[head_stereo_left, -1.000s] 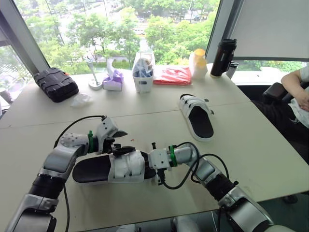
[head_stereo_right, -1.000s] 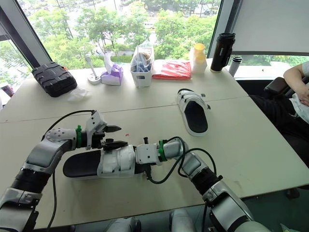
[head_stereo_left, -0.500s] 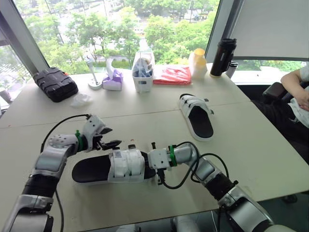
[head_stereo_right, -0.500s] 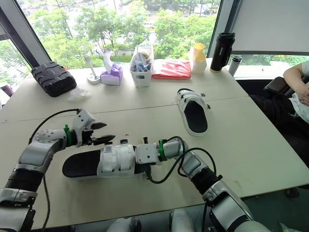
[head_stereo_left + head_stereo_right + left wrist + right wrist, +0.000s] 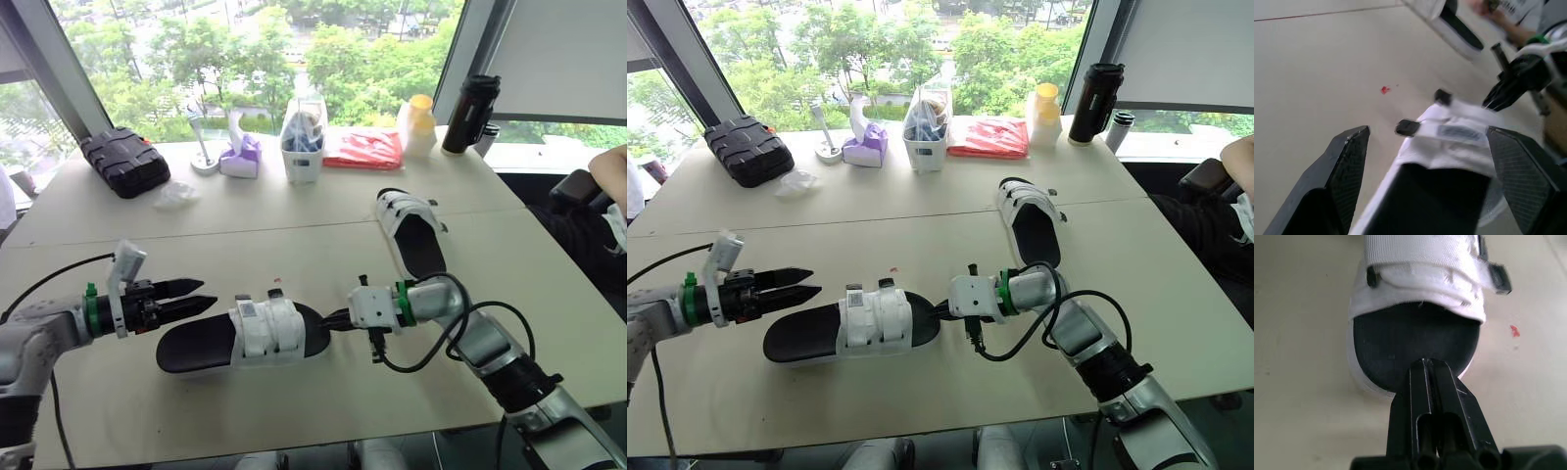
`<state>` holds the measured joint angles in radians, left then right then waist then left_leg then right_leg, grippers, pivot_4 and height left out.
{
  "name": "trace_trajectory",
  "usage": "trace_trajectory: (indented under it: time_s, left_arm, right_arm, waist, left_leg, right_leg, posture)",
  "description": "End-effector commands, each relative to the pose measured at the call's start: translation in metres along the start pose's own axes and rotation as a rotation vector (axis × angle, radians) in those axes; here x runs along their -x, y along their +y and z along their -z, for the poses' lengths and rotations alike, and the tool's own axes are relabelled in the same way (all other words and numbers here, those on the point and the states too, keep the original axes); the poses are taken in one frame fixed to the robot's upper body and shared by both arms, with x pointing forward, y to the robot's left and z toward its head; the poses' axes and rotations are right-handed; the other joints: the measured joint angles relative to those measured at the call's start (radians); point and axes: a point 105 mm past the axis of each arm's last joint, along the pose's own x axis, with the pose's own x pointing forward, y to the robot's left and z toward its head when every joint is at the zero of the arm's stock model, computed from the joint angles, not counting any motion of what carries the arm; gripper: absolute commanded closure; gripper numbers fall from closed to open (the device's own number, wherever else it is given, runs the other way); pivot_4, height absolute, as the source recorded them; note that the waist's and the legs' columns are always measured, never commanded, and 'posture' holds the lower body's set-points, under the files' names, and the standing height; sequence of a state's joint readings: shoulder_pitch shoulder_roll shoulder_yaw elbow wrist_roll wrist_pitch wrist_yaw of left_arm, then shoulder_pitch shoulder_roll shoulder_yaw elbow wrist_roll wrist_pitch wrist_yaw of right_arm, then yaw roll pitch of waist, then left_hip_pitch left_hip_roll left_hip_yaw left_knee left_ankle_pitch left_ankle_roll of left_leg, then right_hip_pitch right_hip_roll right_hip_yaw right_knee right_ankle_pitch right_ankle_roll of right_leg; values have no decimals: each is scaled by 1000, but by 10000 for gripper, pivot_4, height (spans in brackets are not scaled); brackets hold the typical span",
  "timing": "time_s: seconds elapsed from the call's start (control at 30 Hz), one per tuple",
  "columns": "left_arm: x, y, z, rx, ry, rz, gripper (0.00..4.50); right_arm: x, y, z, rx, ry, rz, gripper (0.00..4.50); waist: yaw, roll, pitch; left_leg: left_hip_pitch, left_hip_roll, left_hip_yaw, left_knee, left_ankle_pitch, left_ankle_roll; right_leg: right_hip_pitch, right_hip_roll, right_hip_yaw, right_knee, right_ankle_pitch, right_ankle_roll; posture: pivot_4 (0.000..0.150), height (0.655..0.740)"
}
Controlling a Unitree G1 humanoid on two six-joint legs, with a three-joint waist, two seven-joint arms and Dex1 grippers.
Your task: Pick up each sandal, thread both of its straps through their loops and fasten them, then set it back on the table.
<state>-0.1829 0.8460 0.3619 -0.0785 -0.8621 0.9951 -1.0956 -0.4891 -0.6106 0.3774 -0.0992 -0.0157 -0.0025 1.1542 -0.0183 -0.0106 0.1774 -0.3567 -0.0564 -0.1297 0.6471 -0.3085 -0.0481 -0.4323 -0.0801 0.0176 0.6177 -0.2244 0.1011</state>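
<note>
The near sandal (image 5: 245,333), with a black sole and two white straps (image 5: 1459,137), lies flat on the table in front of me. My left gripper (image 5: 201,294) hovers open beside its heel end, and its fingers (image 5: 1347,161) stand wide apart and hold nothing. My right gripper (image 5: 338,318) is shut, with its tips (image 5: 1426,364) resting at the toe edge of the sole (image 5: 1415,342). The second sandal (image 5: 416,240) lies farther back on the right, apart from both grippers.
Along the window side stand a black case (image 5: 124,162), a purple tissue box (image 5: 240,157), a white container (image 5: 304,147), a red bag (image 5: 361,150), a yellow-capped bottle (image 5: 419,122) and a black flask (image 5: 470,101). A person (image 5: 612,162) sits at the right edge.
The camera has shifted. My left gripper has drawn back from the straps toward the heel side and stays open. The right gripper remains at the toe.
</note>
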Motion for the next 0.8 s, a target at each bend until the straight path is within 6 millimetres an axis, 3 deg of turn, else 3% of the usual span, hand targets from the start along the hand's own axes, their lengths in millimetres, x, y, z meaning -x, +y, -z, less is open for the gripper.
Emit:
trace_trajectory:
  time_s: [0.03,0.1,0.23,0.4,0.57,0.8]
  left_arm:
    - [5,-16,2,228,-55,68,5852]
    - [4,-20,5,320,-73,90,5852]
    - [-5,-29,32,479,-4,134,5852]
    - [-15,-32,48,552,56,133,5852]
    - [-31,-27,51,582,45,132,5852]
    - [-71,-29,52,626,13,186,5852]
  right_arm:
    - [25,-17,-19,100,8,76,45000]
    - [32,-19,-23,115,14,87,45000]
    - [40,-24,-27,135,28,111,45000]
    - [41,-25,-30,136,23,123,45000]
    - [41,-30,-34,144,11,146,45000]
    - [38,-34,-35,147,1,156,45000]
  waist:
    - [-2,1,1]
    - [-1,0,2]
    - [-2,0,3]
    - [5,-1,3]
    - [6,-1,3]
    - [6,-2,3]
  left_leg:
    - [0,0,0,0,0,0]
    - [0,0,0,0,0,0]
    - [0,0,0,0,0,0]
    - [0,0,0,1,0,-1]
    - [0,-1,0,1,1,-1]
    - [0,-1,0,1,2,-4]
  right_leg:
    - [0,0,0,0,0,0]
    - [0,0,0,0,0,0]
    - [0,-1,0,0,0,0]
    - [0,-1,0,0,0,0]
    - [1,-2,0,0,0,0]
    - [1,-2,0,0,0,0]
  posture:
    - [1500,7400]
    - [1500,7400]
    - [1500,7400]
    - [1500,7400]
    - [1500,7400]
    - [1500,7400]
